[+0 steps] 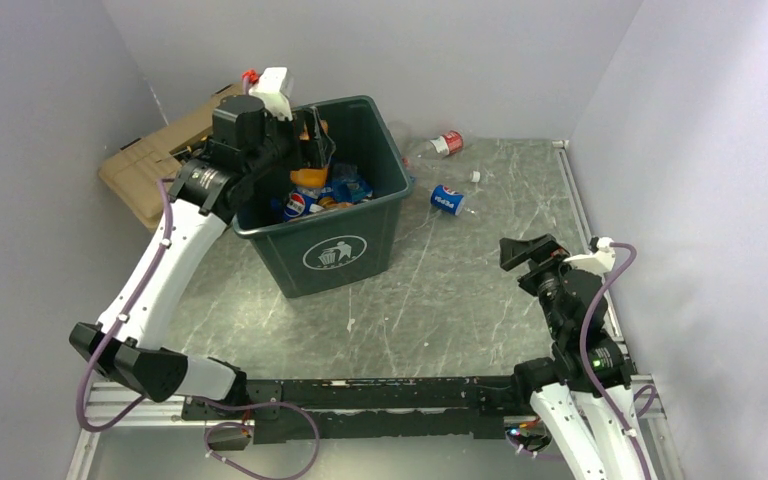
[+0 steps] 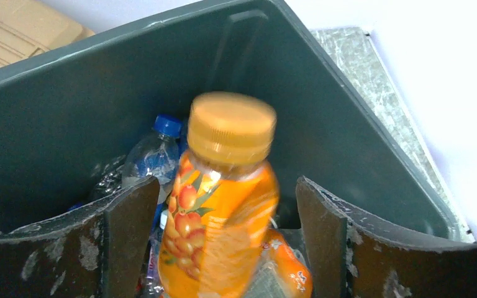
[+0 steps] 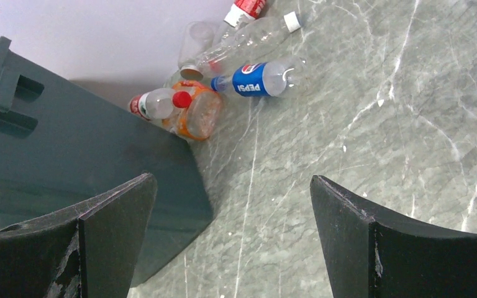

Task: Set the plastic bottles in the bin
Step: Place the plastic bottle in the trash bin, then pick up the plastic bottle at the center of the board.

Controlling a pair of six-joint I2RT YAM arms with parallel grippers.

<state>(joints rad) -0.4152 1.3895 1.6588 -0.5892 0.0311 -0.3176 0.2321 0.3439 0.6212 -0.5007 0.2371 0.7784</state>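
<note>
Left gripper (image 2: 225,186) over the bin (image 2: 68,112), jaws apart; orange bottle (image 2: 223,211) loose between them, blurred. Pepsi bottle (image 3: 258,79) and others lie on table (image 3: 379,155) beside bin. We judge them light, slick, crushable: grip mid-label. Right gripper (image 3: 233,186) wide, empty.

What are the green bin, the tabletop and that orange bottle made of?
The bin: likely moulded plastic, dull dark green, ribbed inside. The tabletop: grey-green with white veins, stone or a printed laminate, hard to tell. The orange bottle: glossy translucent plastic, orange cap.

PEPSI on the blue-labelled bottle (image 3: 251,81).
</note>
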